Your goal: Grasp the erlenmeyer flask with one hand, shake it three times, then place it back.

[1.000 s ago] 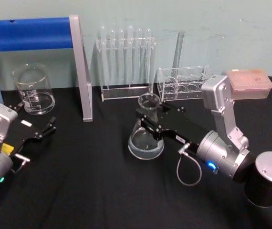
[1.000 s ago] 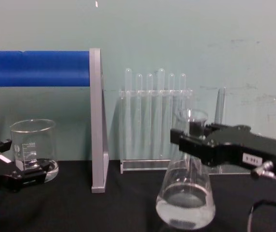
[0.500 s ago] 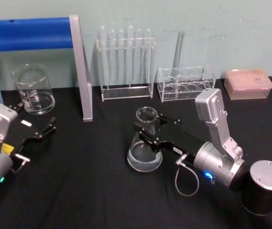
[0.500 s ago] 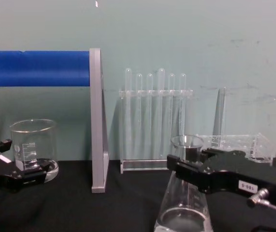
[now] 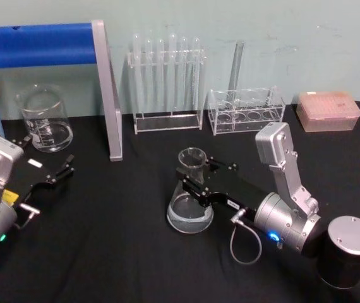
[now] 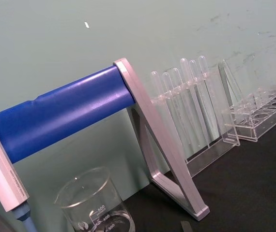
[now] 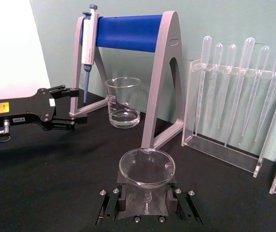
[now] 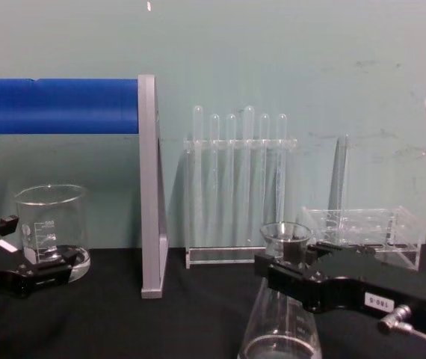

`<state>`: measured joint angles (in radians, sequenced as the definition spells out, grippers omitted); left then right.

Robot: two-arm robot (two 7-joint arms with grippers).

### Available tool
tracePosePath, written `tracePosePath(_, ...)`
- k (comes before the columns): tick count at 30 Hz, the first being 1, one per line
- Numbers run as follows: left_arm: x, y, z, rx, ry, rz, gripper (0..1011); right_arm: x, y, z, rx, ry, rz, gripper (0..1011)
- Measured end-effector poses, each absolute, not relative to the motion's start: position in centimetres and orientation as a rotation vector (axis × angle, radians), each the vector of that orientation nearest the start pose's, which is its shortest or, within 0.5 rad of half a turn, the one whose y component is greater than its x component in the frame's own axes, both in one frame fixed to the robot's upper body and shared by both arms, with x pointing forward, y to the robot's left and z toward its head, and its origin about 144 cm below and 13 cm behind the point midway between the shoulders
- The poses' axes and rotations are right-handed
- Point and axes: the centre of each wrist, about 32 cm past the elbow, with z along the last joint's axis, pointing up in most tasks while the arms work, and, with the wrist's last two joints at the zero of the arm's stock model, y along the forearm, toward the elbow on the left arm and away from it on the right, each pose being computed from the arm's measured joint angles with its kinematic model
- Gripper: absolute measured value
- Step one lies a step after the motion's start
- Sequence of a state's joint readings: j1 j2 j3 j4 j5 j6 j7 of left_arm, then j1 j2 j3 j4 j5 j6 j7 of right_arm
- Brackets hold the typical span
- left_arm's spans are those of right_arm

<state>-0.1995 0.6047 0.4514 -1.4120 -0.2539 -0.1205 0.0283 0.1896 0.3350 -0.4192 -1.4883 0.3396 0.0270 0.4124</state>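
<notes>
Black right gripper (image 5: 192, 182) clamps narrow neck of clear erlenmeyer flask (image 5: 189, 216); left gripper (image 5: 65, 169) splayed

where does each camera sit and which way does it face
Head: high, looking down on the table; left hand open, right hand shut on the erlenmeyer flask.
Chest: low, facing the wall; both hands at the edges.
Left wrist: faces the blue stand and beaker.
Right wrist: looks along its fingers over the flask's mouth toward the left hand.
Both wrist views share stand and beaker.
</notes>
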Motion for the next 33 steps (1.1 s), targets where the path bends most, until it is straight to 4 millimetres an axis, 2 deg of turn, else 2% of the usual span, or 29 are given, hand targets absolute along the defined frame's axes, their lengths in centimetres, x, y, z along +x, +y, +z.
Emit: tracePosePath(33,48.86,30.97,113.98,0.304,-0.285,1.248,1001,48.76,-20.64,114.96,-0.088,0.03,-0.792,457)
